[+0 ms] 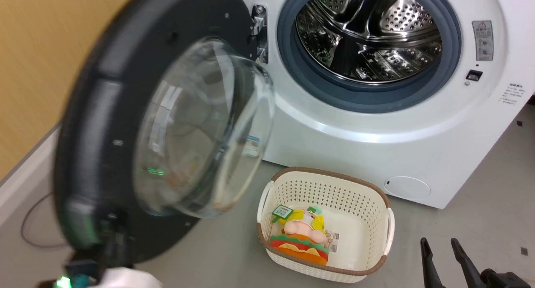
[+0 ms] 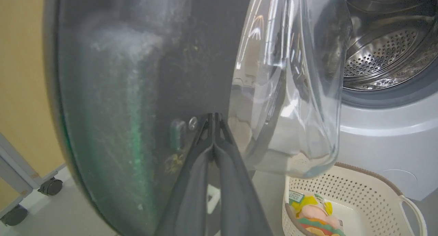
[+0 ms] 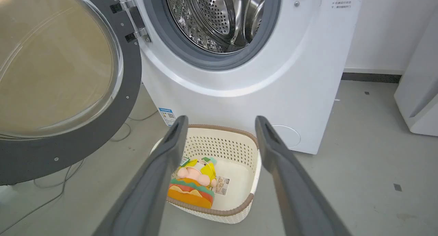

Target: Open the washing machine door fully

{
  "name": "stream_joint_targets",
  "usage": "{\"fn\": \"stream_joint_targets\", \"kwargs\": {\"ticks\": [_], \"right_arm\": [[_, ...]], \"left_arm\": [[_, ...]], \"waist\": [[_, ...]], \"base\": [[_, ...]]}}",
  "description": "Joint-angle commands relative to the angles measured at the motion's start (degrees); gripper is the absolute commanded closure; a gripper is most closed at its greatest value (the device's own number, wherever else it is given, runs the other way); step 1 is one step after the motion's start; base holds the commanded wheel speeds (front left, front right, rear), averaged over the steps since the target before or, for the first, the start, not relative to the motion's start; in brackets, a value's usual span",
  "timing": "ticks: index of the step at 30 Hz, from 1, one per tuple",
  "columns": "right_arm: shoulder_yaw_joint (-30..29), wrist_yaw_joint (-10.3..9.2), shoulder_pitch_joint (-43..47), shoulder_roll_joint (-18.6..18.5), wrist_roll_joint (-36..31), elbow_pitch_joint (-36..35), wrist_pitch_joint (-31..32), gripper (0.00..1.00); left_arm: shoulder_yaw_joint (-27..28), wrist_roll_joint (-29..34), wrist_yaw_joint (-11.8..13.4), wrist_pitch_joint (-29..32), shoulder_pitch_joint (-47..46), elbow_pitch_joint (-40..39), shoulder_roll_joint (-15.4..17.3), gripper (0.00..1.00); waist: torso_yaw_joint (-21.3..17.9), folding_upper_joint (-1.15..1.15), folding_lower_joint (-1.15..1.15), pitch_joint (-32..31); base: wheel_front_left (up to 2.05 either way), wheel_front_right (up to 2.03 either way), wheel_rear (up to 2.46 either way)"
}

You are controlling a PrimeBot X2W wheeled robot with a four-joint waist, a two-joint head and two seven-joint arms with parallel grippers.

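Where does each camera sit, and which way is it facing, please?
Head view: on the head, looking forward and down at the washing machine, its open washing machine door and a basket; right hand lower right, pale forearm lower left.
Left wrist view: on the left wrist, close up to the door's inner face; the shut left hand points at it.
Right wrist view: on the right wrist, looking down past the open right hand at the basket.
Shared: both wrist views show door, drum and basket.

The left gripper [image 2: 214,120] was seen closed, fingers pressed together tip to tip; its pale forearm [image 1: 125,278] was held low at the left. The right gripper [image 3: 220,123] was held low right, fingers spread wide.
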Motion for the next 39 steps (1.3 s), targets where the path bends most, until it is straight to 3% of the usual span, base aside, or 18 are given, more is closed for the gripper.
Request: {"fn": "stream_joint_targets", "kwargs": {"ticks": [1, 10, 15, 21, 27, 34, 35, 36, 38, 39], "right_arm": [[-0.1, 0.03, -1.1, 0.2, 0.2, 0.1, -0.3, 0.0], [-0.7, 0.03, -2.5, 0.2, -0.6, 0.1, -0.3, 0.0], [-0.9, 0.03, -3.2, 0.2, -0.9, 0.3, -0.3, 0.0], [-1.0, 0.03, -3.6, 0.2, -1.1, 0.6, -0.3, 0.0], [-1.0, 0.03, -3.1, 0.2, -0.9, 1.2, -0.3, 0.0], [-0.6, 0.03, -1.8, 0.2, 0.4, 1.8, -0.3, 0.0], [-0.6, 0.03, -1.7, 0.2, 0.5, 1.7, -0.3, 0.0], [-0.6, 0.03, -1.6, 0.2, 0.6, 1.7, -0.3, 0.0], [-0.4, 0.03, -1.5, 0.2, 0.7, 1.5, -0.3, 0.0], [-0.4, 0.03, -1.5, 0.2, 0.7, 1.4, -0.3, 0.0]], "left_arm": [[1.3, -0.7, 0.2, -0.4, -1.7, 0.6, 0.8, 1.0], [8.7, -6.1, -3.0, -0.9, -9.9, 11.9, 5.9, 1.0], [11.0, -7.8, -6.1, -1.4, -15.3, 20.6, 8.4, 1.0], [12.5, -7.0, -8.6, -1.7, -20.0, 29.4, 10.2, 1.0], [15.2, -4.4, -9.6, -1.7, -20.0, 29.8, 9.2, 1.0], [17.6, -0.7, -9.3, -1.8, -11.1, 20.3, 3.0, 1.0], [17.8, -0.3, -9.3, -1.8, -9.6, 18.6, 1.9, 0.87], [17.9, 0.3, -9.1, -1.8, -8.1, 16.9, 0.7, 0.66], [17.6, 1.2, -8.9, -1.8, -4.8, 13.3, -2.1, 0.07], [17.5, 1.9, -8.7, -1.8, -3.4, 11.7, -3.3, 0.0]], "waist": [[-0.3, 0.0, 0.0, 0.3], [-1.7, 0.0, 0.0, 2.8], [-2.3, 0.0, 0.0, 3.5], [-3.0, 0.0, 0.0, 3.6], [-3.4, 0.0, 0.0, 2.4], [-3.0, 0.0, 0.0, -0.5], [-2.8, 0.0, 0.0, -0.8], [-2.7, 0.0, 0.0, -1.0], [-2.5, 0.0, 0.0, -1.2], [-2.4, 0.0, 0.0, -1.3]], "base": [[0.0, 0.0, 0.0], [0.0, 0.0, 0.0], [0.0, 0.0, 0.0], [0.0, 0.0, 0.0], [0.0, 0.0, 0.0], [0.0, 0.0, 0.0], [0.0, 0.0, 0.0], [0.0, 0.0, 0.0], [0.0, 0.0, 0.0], [0.0, 0.0, 0.0]]}}
